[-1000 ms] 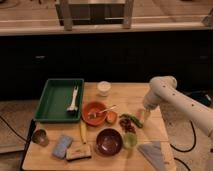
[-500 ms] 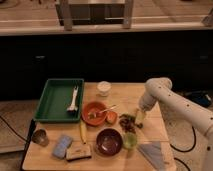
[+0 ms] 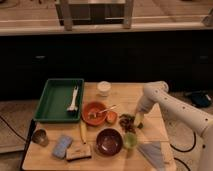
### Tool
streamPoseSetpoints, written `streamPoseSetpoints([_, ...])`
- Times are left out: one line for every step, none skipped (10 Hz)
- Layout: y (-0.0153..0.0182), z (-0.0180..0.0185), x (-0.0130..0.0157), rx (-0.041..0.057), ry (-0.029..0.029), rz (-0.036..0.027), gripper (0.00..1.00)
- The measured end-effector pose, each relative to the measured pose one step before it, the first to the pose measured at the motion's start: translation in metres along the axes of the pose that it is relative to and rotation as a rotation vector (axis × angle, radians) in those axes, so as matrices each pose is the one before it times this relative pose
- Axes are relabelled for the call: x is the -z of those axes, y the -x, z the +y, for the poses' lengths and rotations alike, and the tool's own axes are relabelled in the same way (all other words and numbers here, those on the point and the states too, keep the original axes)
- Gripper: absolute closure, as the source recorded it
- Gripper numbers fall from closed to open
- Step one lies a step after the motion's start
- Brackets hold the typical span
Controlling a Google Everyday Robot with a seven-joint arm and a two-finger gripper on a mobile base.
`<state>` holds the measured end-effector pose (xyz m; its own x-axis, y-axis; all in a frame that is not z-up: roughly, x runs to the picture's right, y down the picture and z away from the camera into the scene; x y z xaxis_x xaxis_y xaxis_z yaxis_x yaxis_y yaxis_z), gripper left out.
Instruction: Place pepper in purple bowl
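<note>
The purple bowl (image 3: 109,141) sits near the table's front, in the middle, dark and glossy. The gripper (image 3: 138,118) hangs from the white arm (image 3: 172,107) at the right, low over the table just right of a dark cluttered clump (image 3: 127,121). A bit of green shows at the gripper's tip (image 3: 139,123); I cannot tell whether that is the pepper. The gripper is right of and a little behind the purple bowl.
An orange bowl with a utensil (image 3: 94,112), a small orange thing (image 3: 111,117), a yellow banana (image 3: 82,131), a pale green round thing (image 3: 130,141), a white cup (image 3: 104,88), a green tray (image 3: 60,99) with a white utensil, a sponge (image 3: 62,145), a can (image 3: 39,136) and a grey cloth (image 3: 152,152).
The arm has moved left and down, bringing the gripper closer to the dark clump beside the bowls.
</note>
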<state>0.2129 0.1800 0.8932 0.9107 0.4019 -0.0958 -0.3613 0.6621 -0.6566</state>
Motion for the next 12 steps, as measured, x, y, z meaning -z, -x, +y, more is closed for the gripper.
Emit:
streamPoseSetpoints([-0.00067, -0.00084, -0.00074, 0.00017, -0.00599, 0.00478, 0.37])
streamPoseSetpoints([-0.00016, -0.00012, -0.00035, 0.00221, -0.00205, 0.00459, 0.49])
streamPoseSetpoints([0.00002, -0.00177, 0.00108, 0.0007, -0.00611, -0.00027, 0.57])
streamPoseSetpoints([0.00023, -0.00018, 0.00147, 0.00054, -0.00057, 0.00077, 0.65])
streamPoseSetpoints([0.0001, -0.00003, 0.00287, -0.00047, 0.00117, 0.00011, 0.76])
streamPoseSetpoints([0.00047, 0.00003, 0.00274, 0.00088, 0.0019, 0.00153, 0.88])
streamPoseSetpoints([-0.00048, 0.00303, 0.00005, 0.00274, 0.00709, 0.00341, 0.96])
streamPoseSetpoints([-0.00165, 0.00027, 0.00075, -0.00126, 0.00137, 0.00252, 1.0])
streamPoseSetpoints([-0.00025, -0.00033, 0.00015, 0.0009, -0.00038, 0.00011, 1.0])
streamPoseSetpoints([-0.00154, -0.0024, 0.00224, 0.02004, -0.00049, 0.00617, 1.0])
streamPoseSetpoints([-0.00115, -0.00783, 0.00973, 0.04474, -0.01246, 0.00074, 1.0])
streamPoseSetpoints([-0.00159, -0.00526, 0.01052, 0.03791, -0.0075, 0.00068, 1.0])
